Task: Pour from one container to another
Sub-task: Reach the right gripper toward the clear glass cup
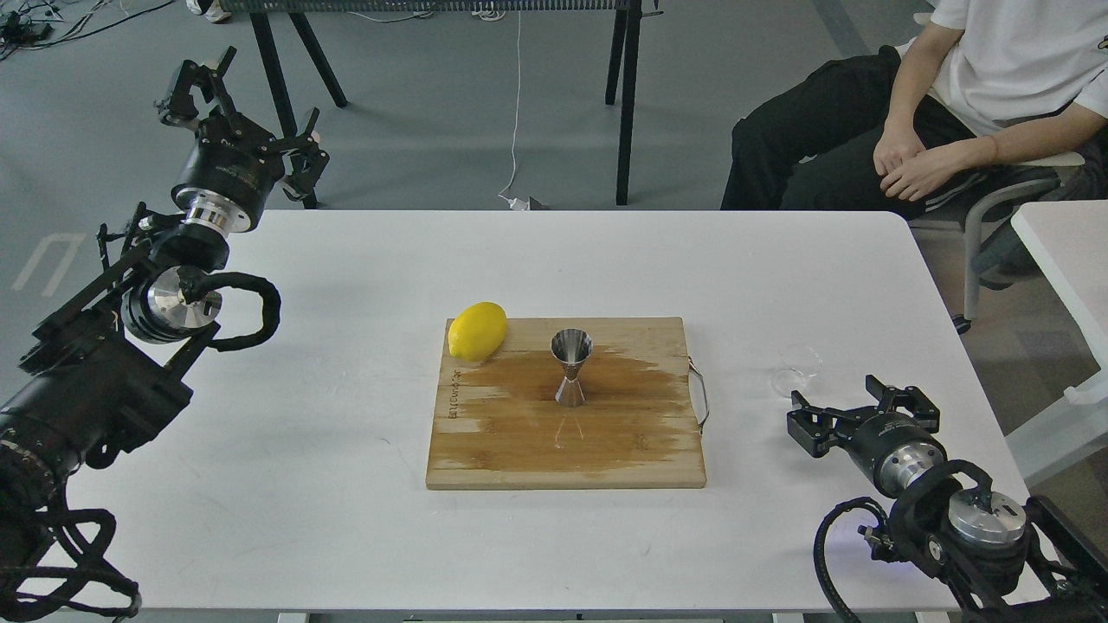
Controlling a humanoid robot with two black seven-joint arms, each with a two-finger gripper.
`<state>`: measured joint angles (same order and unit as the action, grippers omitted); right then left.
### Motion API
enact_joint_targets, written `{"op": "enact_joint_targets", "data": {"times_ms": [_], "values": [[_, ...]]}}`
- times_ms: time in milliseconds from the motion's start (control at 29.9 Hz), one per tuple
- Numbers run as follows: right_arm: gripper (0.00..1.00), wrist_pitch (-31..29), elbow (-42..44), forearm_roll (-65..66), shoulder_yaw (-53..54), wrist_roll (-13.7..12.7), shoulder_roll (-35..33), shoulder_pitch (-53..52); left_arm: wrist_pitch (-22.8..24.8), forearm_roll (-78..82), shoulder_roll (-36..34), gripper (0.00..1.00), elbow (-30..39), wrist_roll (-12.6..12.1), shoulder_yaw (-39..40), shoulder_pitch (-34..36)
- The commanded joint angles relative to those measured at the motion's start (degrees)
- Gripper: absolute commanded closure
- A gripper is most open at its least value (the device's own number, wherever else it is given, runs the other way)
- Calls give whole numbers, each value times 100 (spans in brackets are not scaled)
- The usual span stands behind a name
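The clear cup (797, 369), thin-walled and nearly invisible against the white table (346, 484), stands on the table's right side, well apart from the wooden cutting board (519, 450) and just beyond the right gripper (853, 405). Its wide rim shows only as a faint glassy outline; I cannot tell whether it holds anything.

In the head view, the steel jigger (571, 367) stands upright near the middle of the board, a polished hourglass shape with a narrow waist, its upper cone open to the top. The board is pale bamboo, darkened across its centre by a broad wet-looking stain, with a thin metal handle (701, 398) on its right edge. A smooth yellow lemon (477, 330) lies on the board's far left corner, partly overhanging the edge.

The right gripper rests low near the cup, its two black fingers spread apart and touching nothing. The left gripper (247, 108) is raised beyond the table's far left corner, fingers spread wide, empty. A seated person (952, 95) in a white shirt is at upper right.
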<state>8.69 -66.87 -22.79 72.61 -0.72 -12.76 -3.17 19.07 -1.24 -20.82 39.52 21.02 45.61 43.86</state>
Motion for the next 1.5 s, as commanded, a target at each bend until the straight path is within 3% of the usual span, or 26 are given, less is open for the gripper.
{"op": "enact_joint_targets", "data": {"times_ms": [0,367,701,935,1102,1302,1469], "values": [[0,-25,446,3,-238,63,107,-288,9,18,-10,0,-111,8,-8,8],[2,-104,1009,3,-335,55,274,-728,18,27,-37,0,-252,-1,-17,44],[10,-289,1405,3,-344,20,388,-966,18,27,-36,0,-208,-1,-17,43],[22,-324,1467,3,-379,-24,424,-992,18,27,-19,0,-208,-1,-8,52],[43,-377,1484,-6,-353,-24,433,-1001,18,27,-10,0,-199,-1,1,52],[59,-386,1475,-6,-353,-24,512,-1001,9,27,16,0,-199,-1,-8,123],[64,-394,1397,-6,-362,-24,512,-1001,9,27,-10,0,-199,-1,-8,123]]}}
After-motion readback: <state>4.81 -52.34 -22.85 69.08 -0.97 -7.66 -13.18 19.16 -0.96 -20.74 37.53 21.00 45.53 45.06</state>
